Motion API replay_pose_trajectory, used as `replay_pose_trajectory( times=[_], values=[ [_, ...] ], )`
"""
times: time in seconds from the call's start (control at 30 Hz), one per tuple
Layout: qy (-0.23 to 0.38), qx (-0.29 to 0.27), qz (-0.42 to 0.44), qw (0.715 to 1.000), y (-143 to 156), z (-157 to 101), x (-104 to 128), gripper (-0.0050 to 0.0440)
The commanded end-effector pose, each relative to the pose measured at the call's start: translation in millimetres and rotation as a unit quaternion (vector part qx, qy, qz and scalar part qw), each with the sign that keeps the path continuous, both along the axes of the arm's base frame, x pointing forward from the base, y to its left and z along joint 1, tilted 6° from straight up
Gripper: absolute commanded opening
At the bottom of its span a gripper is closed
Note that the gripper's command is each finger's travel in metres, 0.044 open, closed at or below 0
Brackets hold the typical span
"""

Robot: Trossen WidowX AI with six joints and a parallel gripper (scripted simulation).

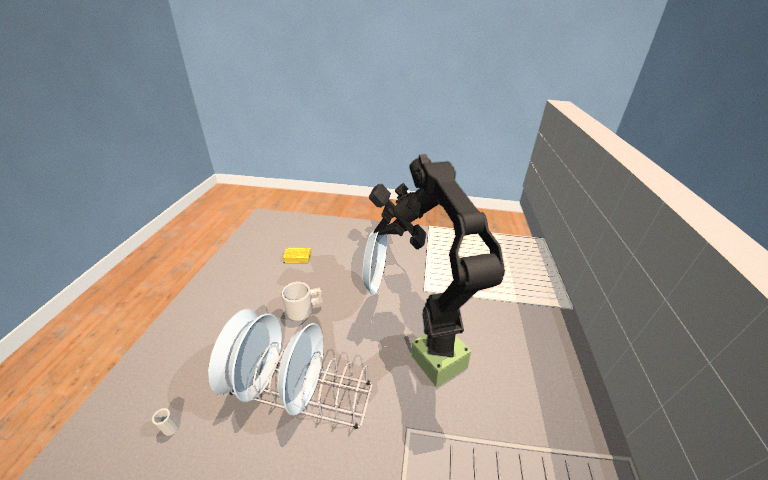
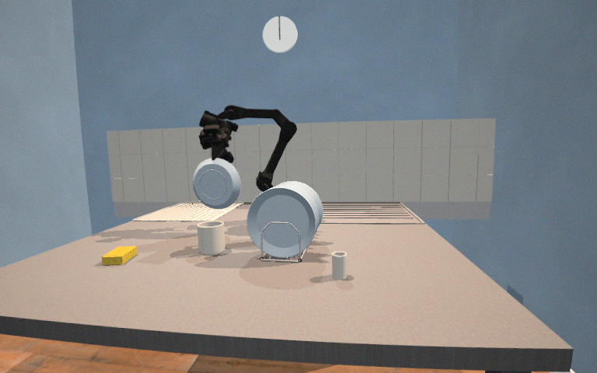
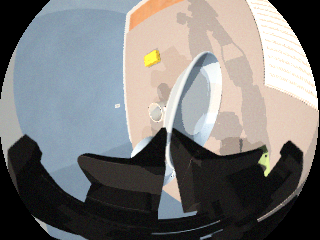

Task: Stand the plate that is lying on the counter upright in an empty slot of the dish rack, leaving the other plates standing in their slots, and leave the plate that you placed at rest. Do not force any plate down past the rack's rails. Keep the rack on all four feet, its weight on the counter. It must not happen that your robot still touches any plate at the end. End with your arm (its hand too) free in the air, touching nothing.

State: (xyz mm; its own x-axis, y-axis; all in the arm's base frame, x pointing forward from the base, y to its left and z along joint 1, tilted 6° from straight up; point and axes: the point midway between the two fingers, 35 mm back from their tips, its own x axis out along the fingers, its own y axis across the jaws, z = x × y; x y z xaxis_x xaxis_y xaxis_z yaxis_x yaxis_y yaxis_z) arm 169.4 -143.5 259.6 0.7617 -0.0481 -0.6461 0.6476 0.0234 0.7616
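pale blue plate [image 1: 374,262] upright midair, rack [image 1: 345,390] half-filled

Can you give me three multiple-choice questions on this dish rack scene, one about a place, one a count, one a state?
1. Where is the yellow sponge?
A. on the counter
B. in the dish rack
C. inside the mug

2. How many plates stand in the rack?
A. one
B. three
C. five

3. What state is the fourth plate in?
A. lying flat
B. slotted in the rack
C. hanging on edge from the gripper

Answers: 1 A, it lies on the counter beyond the mug. 2 B, the top view shows three. 3 C, the shut fingers pinch its rim above the counter.
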Motion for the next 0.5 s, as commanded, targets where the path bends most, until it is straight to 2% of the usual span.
replay_pose_trajectory(
  times=[0.0, 0.47],
  values=[
    [-0.001, 0.001, 0.006, 1.000, 5, 1, 3, 0.0000],
    [0.036, 0.004, 0.017, 0.999, 33, -3, 14, 0.0000]
  ],
)
